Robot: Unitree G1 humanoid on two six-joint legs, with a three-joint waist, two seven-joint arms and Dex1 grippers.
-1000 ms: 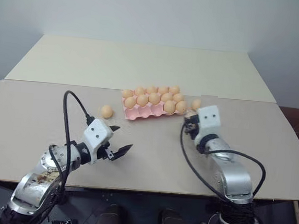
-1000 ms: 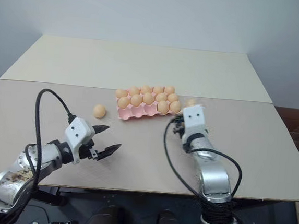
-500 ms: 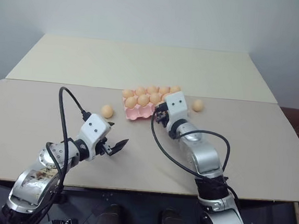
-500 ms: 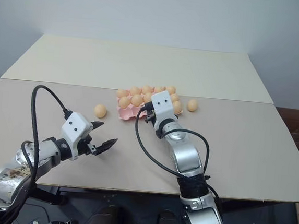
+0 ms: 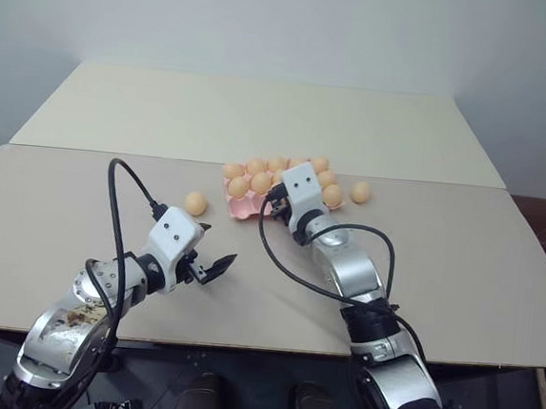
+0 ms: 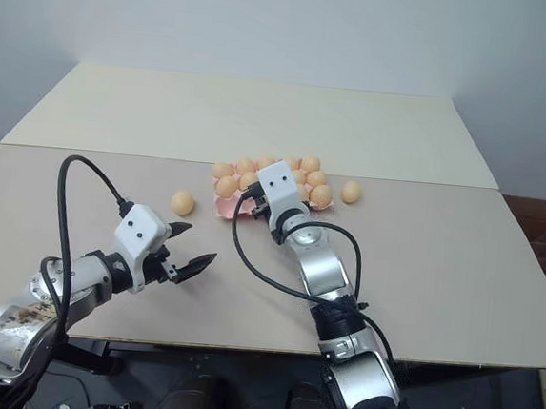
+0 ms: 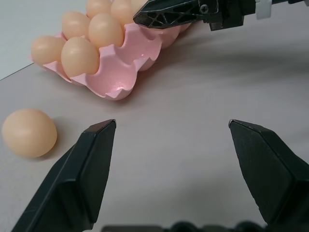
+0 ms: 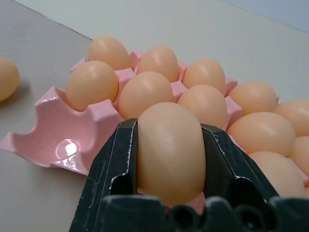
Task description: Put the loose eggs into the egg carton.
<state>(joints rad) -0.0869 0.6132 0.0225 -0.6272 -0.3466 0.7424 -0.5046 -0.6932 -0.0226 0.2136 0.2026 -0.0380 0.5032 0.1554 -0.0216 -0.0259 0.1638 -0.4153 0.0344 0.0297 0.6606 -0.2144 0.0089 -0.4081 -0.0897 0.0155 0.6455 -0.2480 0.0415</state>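
Right wrist view: egg (image 8: 170, 150) clamped between right tool (image 8: 169, 166) fingers.

Egg carton (image 8: 58, 140): pink moulded plastic by the look, faintly speckled, glossy (bright highlight inside the empty cup). Loose eggs (image 7: 29, 132): smooth, matt tan-orange shells, soft sheen only. Right gripper (image 8: 169, 159) fingers (image 8: 118, 164): black hard plastic, finely textured, satin, edges scuffed. Table (image 5: 261, 117): pale beige, matt, smooth.
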